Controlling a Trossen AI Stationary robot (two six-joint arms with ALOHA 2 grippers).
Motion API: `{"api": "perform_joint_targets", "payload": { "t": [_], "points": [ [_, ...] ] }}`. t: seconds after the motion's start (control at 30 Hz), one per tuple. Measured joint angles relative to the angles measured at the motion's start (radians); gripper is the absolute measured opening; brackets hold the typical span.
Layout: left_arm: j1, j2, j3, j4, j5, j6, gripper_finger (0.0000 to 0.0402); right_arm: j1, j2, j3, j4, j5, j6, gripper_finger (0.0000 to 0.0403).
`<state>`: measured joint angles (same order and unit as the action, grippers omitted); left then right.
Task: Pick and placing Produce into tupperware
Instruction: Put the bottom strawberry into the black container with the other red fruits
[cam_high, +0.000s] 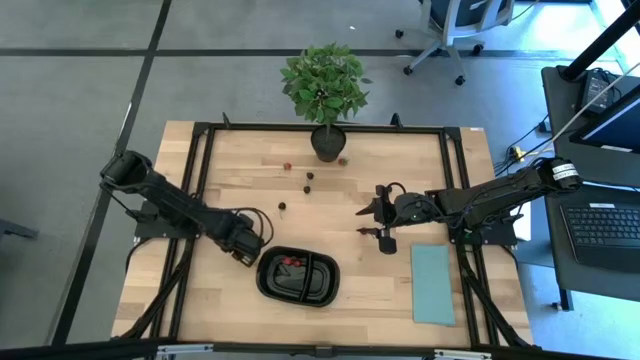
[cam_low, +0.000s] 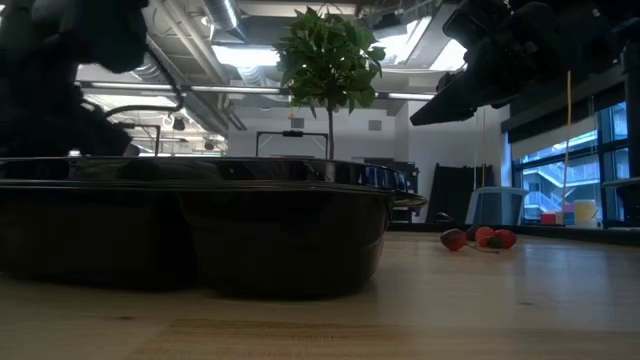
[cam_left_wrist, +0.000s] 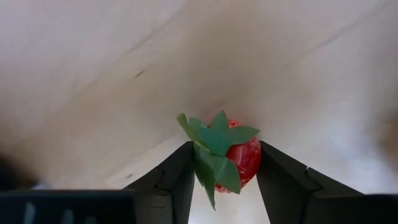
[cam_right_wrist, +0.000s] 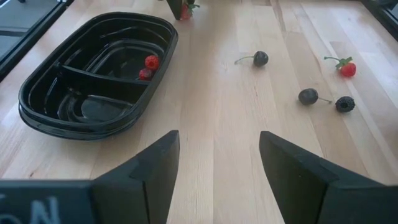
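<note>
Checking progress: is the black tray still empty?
No. Two red pieces lie in one compartment of the black tray; the other looks empty.

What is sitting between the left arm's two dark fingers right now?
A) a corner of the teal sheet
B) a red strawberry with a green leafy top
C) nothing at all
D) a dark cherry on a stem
B: the left wrist view shows a red strawberry with a green leafy top sitting between the fingers of the left gripper.

Grey floor, office chair, laptop desk, windows
</note>
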<state>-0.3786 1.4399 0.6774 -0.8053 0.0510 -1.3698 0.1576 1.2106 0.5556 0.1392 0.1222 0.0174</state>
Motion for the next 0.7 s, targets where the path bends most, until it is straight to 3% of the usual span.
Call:
{"api": "perform_joint_targets", "payload": {
  "t": [0.23, 0.53, 0.7],
  "points": [
    [0.046, 0.0, 0.113, -0.015, -0.021, 0.165, 0.0147, 0.0, 0.0, 0.0, 0.022, 0.0, 0.001, 0.0223],
    [0.087, -0.002, 0.293, -0.205, -0.072, 0.334, 0.0143, 0.0, 0.0, 0.0, 0.022, 0.0, 0.005, 0.0223],
    [0.098, -0.002, 0.343, -0.141, -0.109, 0.453, 0.0146, 0.0, 0.0, 0.0, 0.025, 0.0, 0.006, 0.0223]
  ]
}}
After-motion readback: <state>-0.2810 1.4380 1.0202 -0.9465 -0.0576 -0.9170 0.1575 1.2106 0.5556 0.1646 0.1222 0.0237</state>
